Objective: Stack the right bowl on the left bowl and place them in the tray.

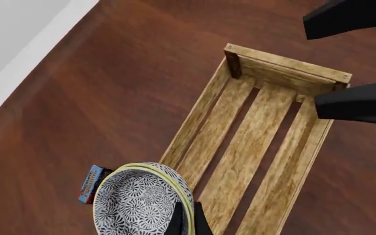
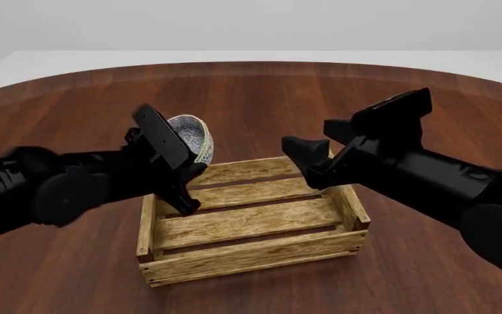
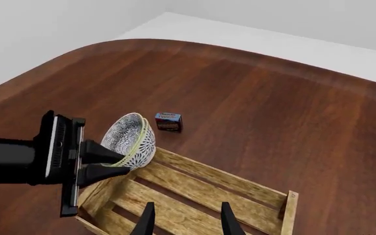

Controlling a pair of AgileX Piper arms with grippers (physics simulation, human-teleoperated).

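Nearest you, the tray (image 2: 251, 239) sits on the wooden table (image 2: 251, 91), its slatted floor bare. Above its left rim, your left gripper (image 3: 103, 162) clamps the rim of the stacked bowls (image 3: 130, 139), tilted on edge. Your right gripper (image 3: 184, 218) hangs over the tray's right side, fingers apart. Beyond lies a small box (image 3: 168, 121).

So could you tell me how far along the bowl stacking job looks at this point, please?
Stacking looks done: a double rim suggests two nested bowls, with no other bowl in view. In hand: the left gripper holds them by the rim, tilted, above the wooden tray's far left corner. The right gripper is open over the tray, holding nothing. Left: lower the bowls onto the slats and release.
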